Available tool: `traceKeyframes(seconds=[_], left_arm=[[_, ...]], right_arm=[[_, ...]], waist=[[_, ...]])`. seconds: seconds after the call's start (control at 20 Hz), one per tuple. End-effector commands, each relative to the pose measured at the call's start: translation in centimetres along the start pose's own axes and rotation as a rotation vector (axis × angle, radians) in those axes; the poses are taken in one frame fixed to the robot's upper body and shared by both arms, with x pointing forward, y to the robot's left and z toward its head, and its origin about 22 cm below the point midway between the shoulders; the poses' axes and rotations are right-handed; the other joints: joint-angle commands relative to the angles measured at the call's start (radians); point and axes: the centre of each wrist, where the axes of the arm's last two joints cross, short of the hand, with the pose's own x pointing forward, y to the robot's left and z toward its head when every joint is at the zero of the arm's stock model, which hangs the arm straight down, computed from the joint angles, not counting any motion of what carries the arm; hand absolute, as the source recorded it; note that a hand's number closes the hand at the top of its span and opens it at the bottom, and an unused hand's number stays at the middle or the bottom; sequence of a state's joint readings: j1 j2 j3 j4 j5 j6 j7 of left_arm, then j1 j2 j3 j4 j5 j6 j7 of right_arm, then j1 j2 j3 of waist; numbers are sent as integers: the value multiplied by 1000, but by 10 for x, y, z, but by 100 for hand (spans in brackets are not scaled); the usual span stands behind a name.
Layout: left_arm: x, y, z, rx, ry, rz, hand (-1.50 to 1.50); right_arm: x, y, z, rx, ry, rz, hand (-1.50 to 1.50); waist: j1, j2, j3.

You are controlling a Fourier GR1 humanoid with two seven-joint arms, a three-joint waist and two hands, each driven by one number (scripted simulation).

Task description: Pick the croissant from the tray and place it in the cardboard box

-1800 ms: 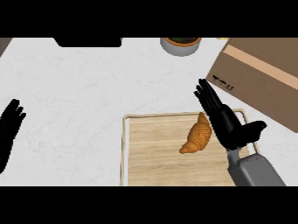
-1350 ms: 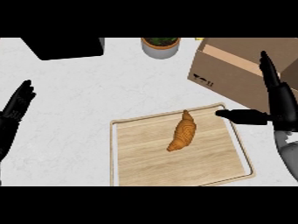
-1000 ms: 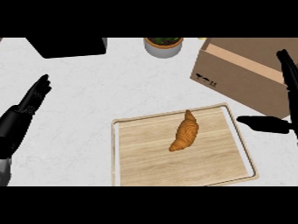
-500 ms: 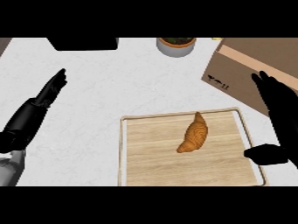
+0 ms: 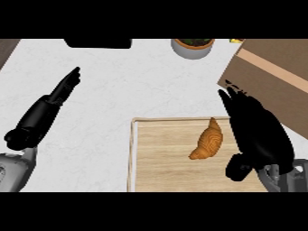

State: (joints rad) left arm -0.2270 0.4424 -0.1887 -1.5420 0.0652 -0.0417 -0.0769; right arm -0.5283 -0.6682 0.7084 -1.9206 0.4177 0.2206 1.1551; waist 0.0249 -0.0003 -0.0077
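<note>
A white marbled counter [image 5: 136, 85] carries a wooden tray [image 5: 163, 167] near its front edge, a cardboard box [image 5: 286, 79] to the right, a grey pot [image 5: 193, 47] at the back, and a black object [image 5: 97, 43] at the rear edge.

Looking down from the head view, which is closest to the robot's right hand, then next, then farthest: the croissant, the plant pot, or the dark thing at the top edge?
From the right hand:
1. Croissant, just left of it on the tray.
2. Plant pot, up at the counter's back.
3. Dark object, far upper left.
</note>
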Motion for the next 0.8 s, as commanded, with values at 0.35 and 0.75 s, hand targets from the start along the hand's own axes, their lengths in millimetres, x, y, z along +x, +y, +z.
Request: traceKeyframes(seconds=[0.35, 0.75], left_arm=[[3, 1, -7, -10, -12, -2, 0], [-8, 6, 4, 22, 9, -10, 0]], right_arm=[[69, 15, -37, 167, 260, 106, -150], [89, 45, -49, 175, 308, 187, -150]], waist=[[-2, -2, 3], [-20, -9, 3]])
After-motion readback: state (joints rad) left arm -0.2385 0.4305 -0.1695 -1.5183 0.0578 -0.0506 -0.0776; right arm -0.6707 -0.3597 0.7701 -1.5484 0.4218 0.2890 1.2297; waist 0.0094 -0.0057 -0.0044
